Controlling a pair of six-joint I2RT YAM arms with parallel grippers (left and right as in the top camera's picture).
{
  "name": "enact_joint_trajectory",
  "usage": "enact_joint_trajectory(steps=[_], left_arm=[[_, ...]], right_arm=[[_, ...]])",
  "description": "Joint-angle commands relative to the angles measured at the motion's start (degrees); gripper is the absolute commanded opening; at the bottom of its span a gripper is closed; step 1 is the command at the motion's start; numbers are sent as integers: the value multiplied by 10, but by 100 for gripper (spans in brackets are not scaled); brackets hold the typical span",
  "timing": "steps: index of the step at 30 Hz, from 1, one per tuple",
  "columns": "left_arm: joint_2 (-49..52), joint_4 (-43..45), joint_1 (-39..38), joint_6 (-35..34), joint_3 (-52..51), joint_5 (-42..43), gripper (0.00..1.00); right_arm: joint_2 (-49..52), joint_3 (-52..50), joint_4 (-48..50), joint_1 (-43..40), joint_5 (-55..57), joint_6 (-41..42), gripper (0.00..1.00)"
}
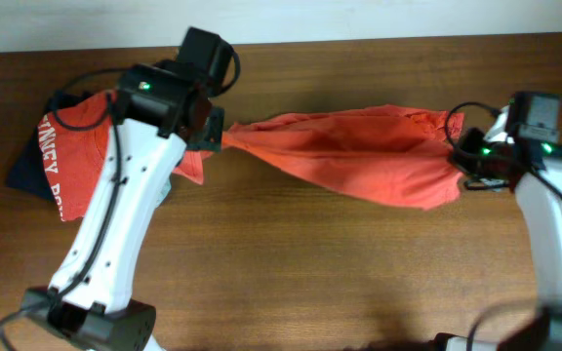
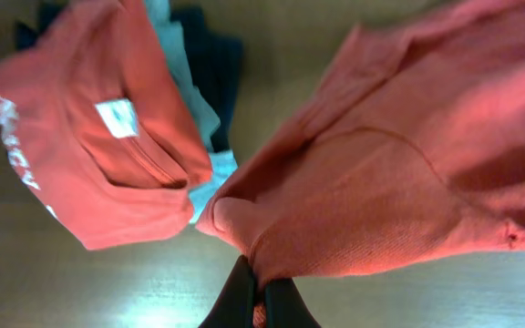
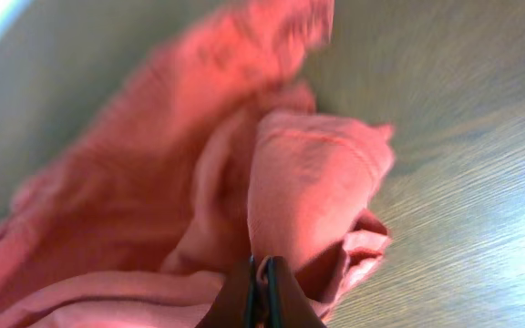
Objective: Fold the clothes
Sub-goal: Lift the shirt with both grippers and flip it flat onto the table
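Note:
An orange-red T-shirt point(image 1: 359, 151) hangs stretched between my two grippers above the table. My left gripper point(image 1: 218, 136) is shut on its left end, seen in the left wrist view point(image 2: 261, 282) with the cloth point(image 2: 408, 182) bunched at the jaws. My right gripper point(image 1: 464, 161) is shut on its right end, seen in the right wrist view point(image 3: 261, 273) pinching a fold of cloth point(image 3: 308, 191). A second orange-red T-shirt with white lettering point(image 1: 66, 146) and a white neck tag point(image 2: 117, 118) lies on the pile at the left.
Under the lettered shirt lie a pale grey-blue garment point(image 2: 185, 100) and a navy garment point(image 1: 27, 175), point(image 2: 217, 68) at the table's left end. The wooden table point(image 1: 340, 273) spreads in front. The table's far edge point(image 1: 359, 37) meets a white wall.

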Motion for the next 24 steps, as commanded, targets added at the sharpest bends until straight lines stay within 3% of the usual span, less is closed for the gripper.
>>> enact_joint_trajectory(steps=[1,14,24], left_arm=[[-60,-5,1,18,75,-17,1],[-199,-30,-19,74,175,-17,1],[-265,-1,-67,112,249,-17,0]], right_arm=[[-109,15,-2,0,47,-8,4],[-377,16,-2,0,137,-3,4],[-422,76,-60,0,151,10,4]])
